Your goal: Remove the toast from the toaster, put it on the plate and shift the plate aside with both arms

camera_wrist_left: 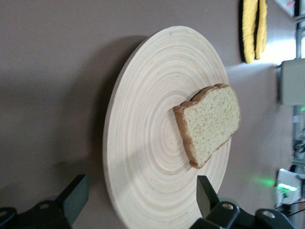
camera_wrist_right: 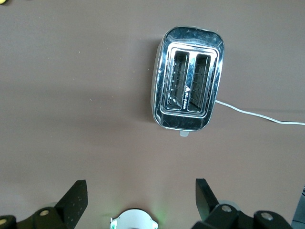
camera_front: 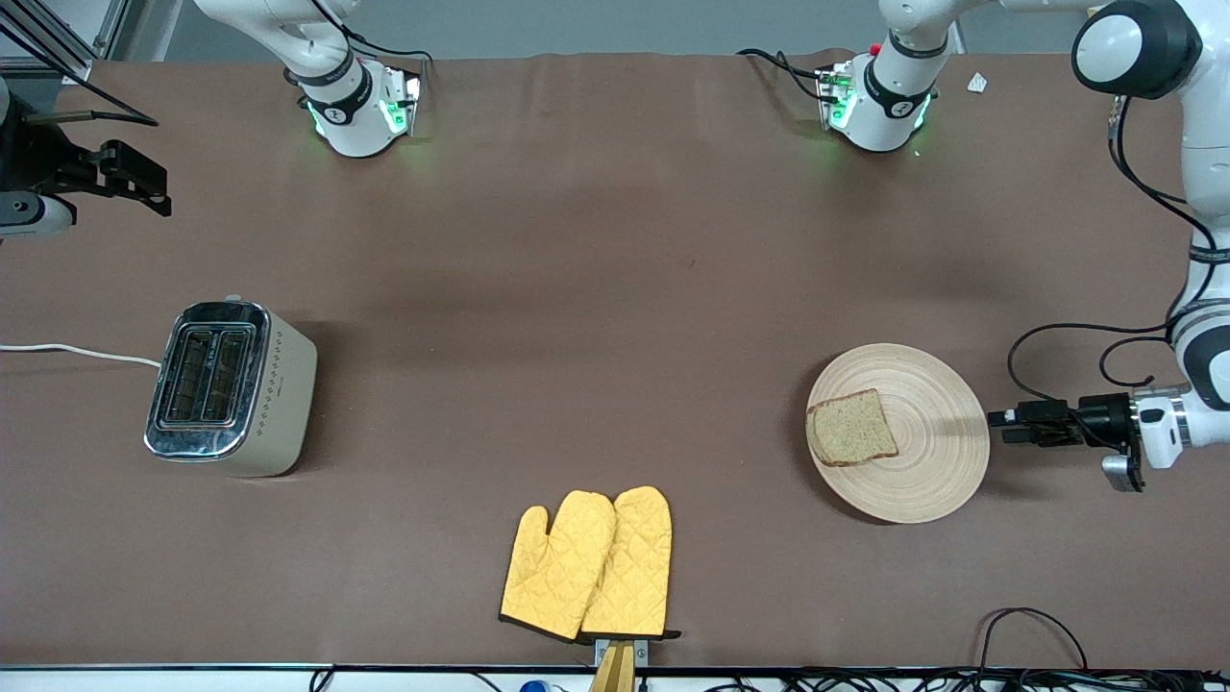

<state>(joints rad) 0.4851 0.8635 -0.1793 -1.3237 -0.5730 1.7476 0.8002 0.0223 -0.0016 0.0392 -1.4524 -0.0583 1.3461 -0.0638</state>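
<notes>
The toast (camera_front: 853, 428) already sits on the wooden plate (camera_front: 932, 461) at the left arm's end of the desk, so I'd pinch that stiff, light, slidey rim level, since left gripper (camera_front: 999, 424) and right gripper (camera_front: 159, 187) jaws are both released.

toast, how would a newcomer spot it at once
Look toward the left arm's end of the table for the round wooden plate. The toast lies flat on it, off-centre toward the toaster: the only brown speckled square with a dark crust.
</notes>
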